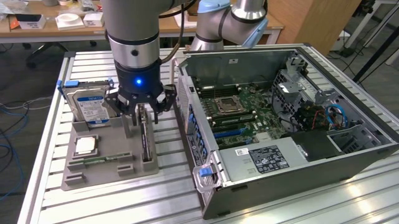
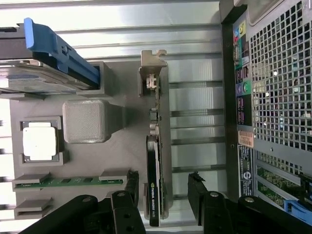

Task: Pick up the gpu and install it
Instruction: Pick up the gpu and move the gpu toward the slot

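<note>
The gpu [image 1: 146, 140] stands on edge in its slot of the grey holder tray [image 1: 106, 173], just beside the open computer case [image 1: 349, 149]. Neither the pick-up nor the installation is judged done (the whole task remains outstanding). The arm hangs vertically over the tray with the gripper [image 1: 142, 114] pointing straight down, its fingers spread wide and straddling the card's upper edge, one on either side, holding nothing; contact with the card cannot be confirmed.
</note>
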You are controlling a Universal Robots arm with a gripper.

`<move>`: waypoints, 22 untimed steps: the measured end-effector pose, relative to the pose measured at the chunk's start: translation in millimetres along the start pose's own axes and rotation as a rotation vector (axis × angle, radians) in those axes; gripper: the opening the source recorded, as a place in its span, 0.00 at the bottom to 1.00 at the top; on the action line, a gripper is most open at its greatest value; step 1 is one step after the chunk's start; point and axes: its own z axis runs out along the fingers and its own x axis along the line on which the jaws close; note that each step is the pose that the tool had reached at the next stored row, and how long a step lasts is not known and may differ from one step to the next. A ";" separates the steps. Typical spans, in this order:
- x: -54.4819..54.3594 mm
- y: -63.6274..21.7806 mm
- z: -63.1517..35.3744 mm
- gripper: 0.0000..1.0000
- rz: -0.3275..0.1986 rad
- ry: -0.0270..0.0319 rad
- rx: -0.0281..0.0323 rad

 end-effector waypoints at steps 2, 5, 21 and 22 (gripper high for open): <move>0.0 -0.1 1.5 0.53 0.000 0.0000 0.0000; 0.0 -0.1 3.6 0.53 0.000 0.0000 -0.0001; 0.0 -0.6 15.6 0.53 0.000 0.0000 0.0000; 0.0 -0.7 16.2 0.53 0.000 0.0000 0.0000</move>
